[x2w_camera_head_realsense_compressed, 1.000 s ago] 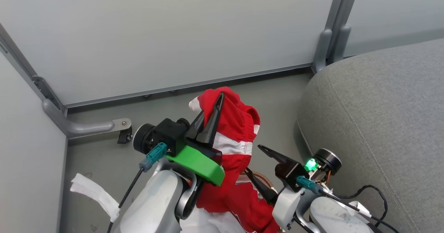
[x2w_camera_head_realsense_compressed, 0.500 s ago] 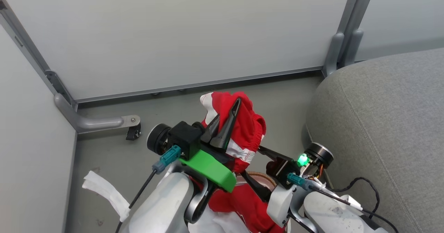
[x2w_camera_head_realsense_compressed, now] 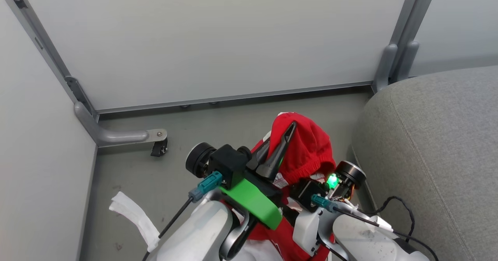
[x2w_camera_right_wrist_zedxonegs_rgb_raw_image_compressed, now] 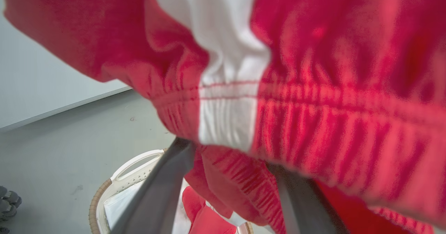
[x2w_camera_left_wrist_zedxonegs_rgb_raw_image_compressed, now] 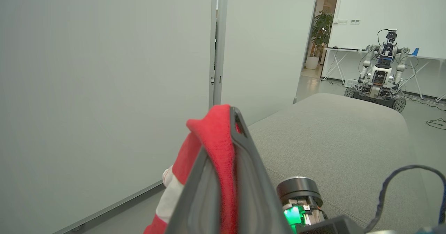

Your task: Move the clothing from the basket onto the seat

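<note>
My left gripper [x2w_camera_head_realsense_compressed: 281, 136] is shut on a red clothing piece [x2w_camera_head_realsense_compressed: 309, 148] with a white panel and an elastic waistband, held up above the floor. In the left wrist view the red clothing [x2w_camera_left_wrist_zedxonegs_rgb_raw_image_compressed: 217, 146] is pinched between the fingers [x2w_camera_left_wrist_zedxonegs_rgb_raw_image_compressed: 249, 164]. The cloth drapes over my right gripper [x2w_camera_right_wrist_zedxonegs_rgb_raw_image_compressed: 230, 157], whose jaws stand open with the waistband [x2w_camera_right_wrist_zedxonegs_rgb_raw_image_compressed: 313, 112] hanging across them. The grey seat [x2w_camera_head_realsense_compressed: 435, 144] lies just right of both arms. Below, the basket [x2w_camera_right_wrist_zedxonegs_rgb_raw_image_compressed: 104, 192] shows its brown rim, white liner and more red clothing [x2w_camera_right_wrist_zedxonegs_rgb_raw_image_compressed: 205, 220].
Pale partition walls close the back and left, with a metal foot [x2w_camera_head_realsense_compressed: 116, 136] and caster [x2w_camera_head_realsense_compressed: 157, 150] on the grey floor. A white cloth strip [x2w_camera_head_realsense_compressed: 132, 218] hangs from my left arm's cable at the lower left. Another robot [x2w_camera_left_wrist_zedxonegs_rgb_raw_image_compressed: 379, 73] stands far beyond the seat.
The head camera has shifted. My left gripper has carried the red clothing to the right, toward the seat, and the cloth now covers the right gripper's fingers.
</note>
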`<state>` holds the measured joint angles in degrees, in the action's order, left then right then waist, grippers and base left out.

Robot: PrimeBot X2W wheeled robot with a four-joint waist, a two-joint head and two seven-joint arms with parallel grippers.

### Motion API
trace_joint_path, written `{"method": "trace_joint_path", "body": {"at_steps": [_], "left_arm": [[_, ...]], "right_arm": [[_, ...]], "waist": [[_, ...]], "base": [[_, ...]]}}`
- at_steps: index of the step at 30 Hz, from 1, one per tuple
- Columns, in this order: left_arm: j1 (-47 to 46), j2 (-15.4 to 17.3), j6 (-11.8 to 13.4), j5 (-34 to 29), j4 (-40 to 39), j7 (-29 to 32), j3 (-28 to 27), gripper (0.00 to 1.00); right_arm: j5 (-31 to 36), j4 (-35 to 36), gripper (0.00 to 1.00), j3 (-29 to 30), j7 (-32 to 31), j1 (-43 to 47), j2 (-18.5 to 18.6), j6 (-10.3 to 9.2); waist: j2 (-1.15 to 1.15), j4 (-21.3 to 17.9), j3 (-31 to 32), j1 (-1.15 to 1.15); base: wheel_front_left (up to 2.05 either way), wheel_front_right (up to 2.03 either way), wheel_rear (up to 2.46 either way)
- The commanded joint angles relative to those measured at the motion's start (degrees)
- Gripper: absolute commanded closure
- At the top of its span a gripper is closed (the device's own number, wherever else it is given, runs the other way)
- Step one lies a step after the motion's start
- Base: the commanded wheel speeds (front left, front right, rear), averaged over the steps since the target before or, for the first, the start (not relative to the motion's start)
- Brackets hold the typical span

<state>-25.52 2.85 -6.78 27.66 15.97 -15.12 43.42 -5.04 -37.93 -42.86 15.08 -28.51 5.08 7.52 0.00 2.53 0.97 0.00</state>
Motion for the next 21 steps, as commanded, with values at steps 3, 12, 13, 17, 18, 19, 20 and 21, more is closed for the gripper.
{"method": "trace_joint_path", "body": {"at_steps": [3,12,13,17,18,19,20,21], "left_arm": [[-0.7,0.1,0.3,0.2,0.7,0.0,-0.3,1.00],[0.4,0.1,0.7,-0.4,3.0,0.0,-1.8,1.00],[0.5,0.1,0.8,-0.2,3.5,0.0,-1.8,1.00],[0.8,0.1,1.0,-0.4,4.4,0.0,-2.1,0.00],[0.8,0.1,1.1,-0.7,4.5,0.0,-2.4,0.00],[0.9,0.1,1.2,-1.1,4.8,0.0,-2.8,0.00],[1.0,0.1,1.2,-1.5,5.3,0.0,-3.0,0.00],[1.0,0.1,1.1,-2.1,5.6,0.0,-3.4,0.00]], "right_arm": [[-1.7,-1.0,1.00,-0.3,0.1,0.4,-0.2,-0.06],[-4.3,1.2,1.00,-0.6,0.1,2.0,0.6,-0.06],[-4.4,1.5,1.00,-0.5,0.1,2.2,0.6,-0.06],[-4.6,4.0,1.00,0.5,0.1,2.8,0.9,-0.06],[-4.6,4.6,1.00,0.8,0.1,3.1,1.0,-0.06],[-4.6,5.4,1.00,1.1,0.1,3.5,1.0,-0.06],[-4.5,6.3,1.00,1.4,0.1,3.8,1.1,-0.06],[-4.4,7.2,1.00,1.8,0.1,4.1,1.3,-0.06]], "waist": [[0.00,0.2,0.4,0.00],[0.00,-1.0,0.6,0.00],[0.00,-1.2,0.6,0.00],[0.00,-2.4,0.2,0.00],[0.00,-2.8,0.0,0.00],[0.00,-3.4,-0.2,0.00],[0.00,-4.0,-0.4,0.00],[0.00,-4.8,-0.6,0.00]], "base": [[0.00,0.00,0.00],[0.00,0.00,0.00],[0.00,0.00,0.00],[0.00,0.00,0.00],[0.00,0.00,0.00],[0.00,0.00,0.00],[0.00,0.00,0.00],[0.00,0.00,0.00]]}}
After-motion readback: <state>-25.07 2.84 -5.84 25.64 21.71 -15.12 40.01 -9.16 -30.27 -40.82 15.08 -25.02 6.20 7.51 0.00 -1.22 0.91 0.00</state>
